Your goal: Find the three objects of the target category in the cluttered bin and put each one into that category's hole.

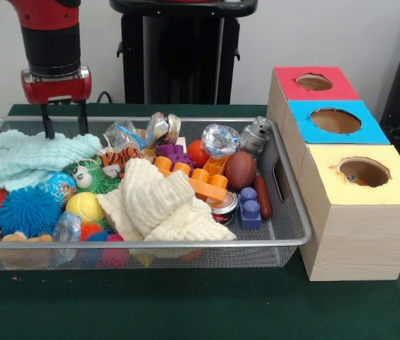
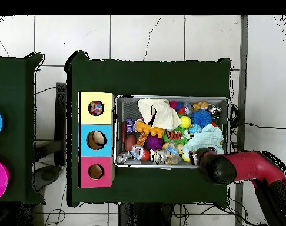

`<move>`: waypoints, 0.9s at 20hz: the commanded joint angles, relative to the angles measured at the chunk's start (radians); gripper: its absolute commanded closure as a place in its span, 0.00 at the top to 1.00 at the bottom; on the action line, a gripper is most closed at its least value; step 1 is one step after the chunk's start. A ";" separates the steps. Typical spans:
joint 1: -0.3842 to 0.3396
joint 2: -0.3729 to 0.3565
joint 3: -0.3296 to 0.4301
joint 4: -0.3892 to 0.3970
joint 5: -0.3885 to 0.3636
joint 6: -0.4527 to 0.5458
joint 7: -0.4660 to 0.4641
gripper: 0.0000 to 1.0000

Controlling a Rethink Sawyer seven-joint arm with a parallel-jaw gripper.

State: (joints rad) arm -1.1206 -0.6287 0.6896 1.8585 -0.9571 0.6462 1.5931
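No printed fabric bundles are visible in the wire-mesh bin; probably buried. Soft and light: pinch a fold. Gripper, fingers spread and empty, touches the mint-green cloth. Yellow-faced hole is right of the bin

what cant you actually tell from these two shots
- Printed bundles: none shows in the bin in either view; the cream cloth and mint cloth could cover some.
- Gripper: the overhead view hides it under the arm; the front view shows two fingers apart at the mint cloth, contact unclear.
- Yellow hole: something colourful lies inside in both views, too small to identify.
- Arm above the wrist: cut off by the front view's top edge.
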 commanded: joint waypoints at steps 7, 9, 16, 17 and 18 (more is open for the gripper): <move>-0.037 0.087 -0.027 -0.183 -0.110 0.088 -0.387 1.00; -0.047 0.117 -0.031 -0.203 -0.115 0.088 -0.402 1.00; -0.083 0.214 -0.045 -0.248 -0.134 0.068 -0.407 1.00; -0.086 0.230 -0.043 -0.252 -0.138 0.063 -0.404 1.00; -0.089 0.243 -0.043 -0.253 -0.140 0.056 -0.403 1.00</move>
State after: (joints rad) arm -1.1861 -0.5207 0.6894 1.7178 -0.9975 0.6462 1.5931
